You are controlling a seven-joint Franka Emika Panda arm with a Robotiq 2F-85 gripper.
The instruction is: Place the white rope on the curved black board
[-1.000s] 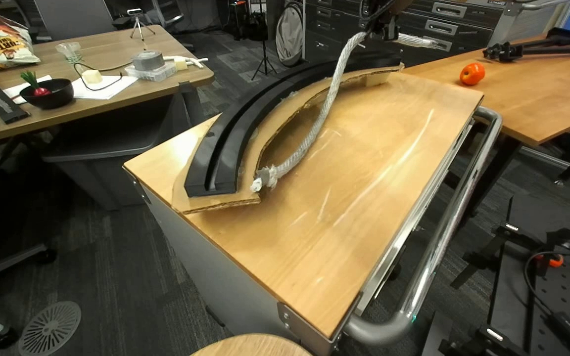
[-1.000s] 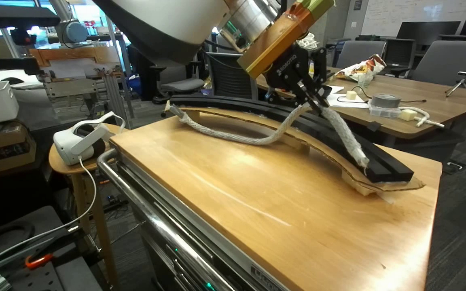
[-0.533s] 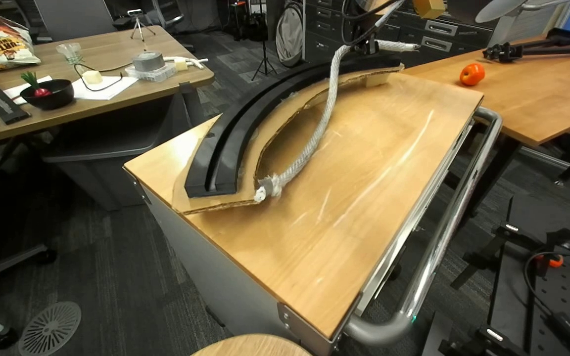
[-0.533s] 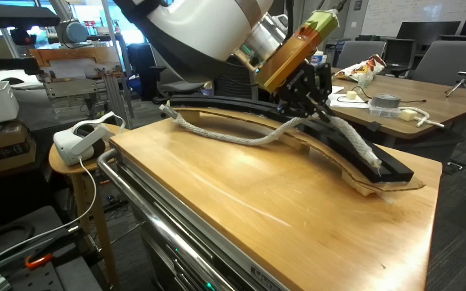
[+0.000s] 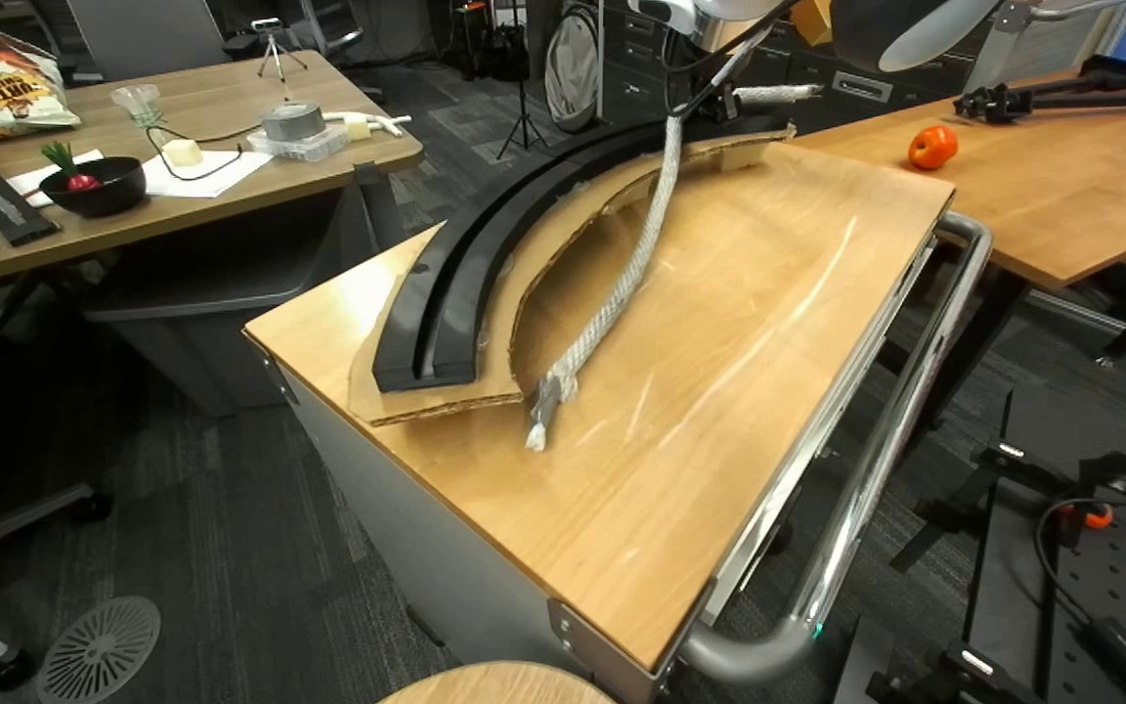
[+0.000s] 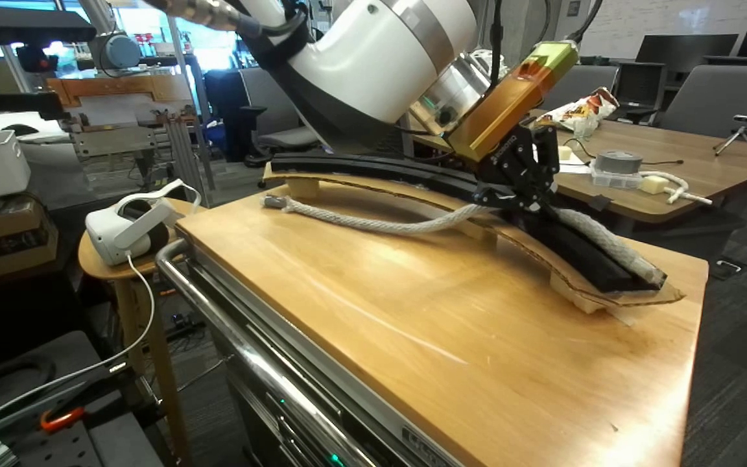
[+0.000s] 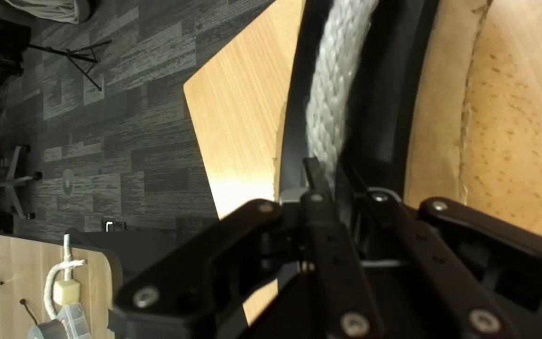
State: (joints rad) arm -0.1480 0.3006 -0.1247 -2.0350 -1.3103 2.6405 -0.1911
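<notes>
Laying step likely in hand: white rope (image 6: pixel 386 226) is pinched by gripper (image 7: pixel 333 173) over curved black board (image 7: pixel 384 84), should be seated before release.

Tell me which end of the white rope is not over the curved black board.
The grey-wrapped end, over the wooden tabletop in both exterior views; the opposite end is over the curved black board.
</notes>
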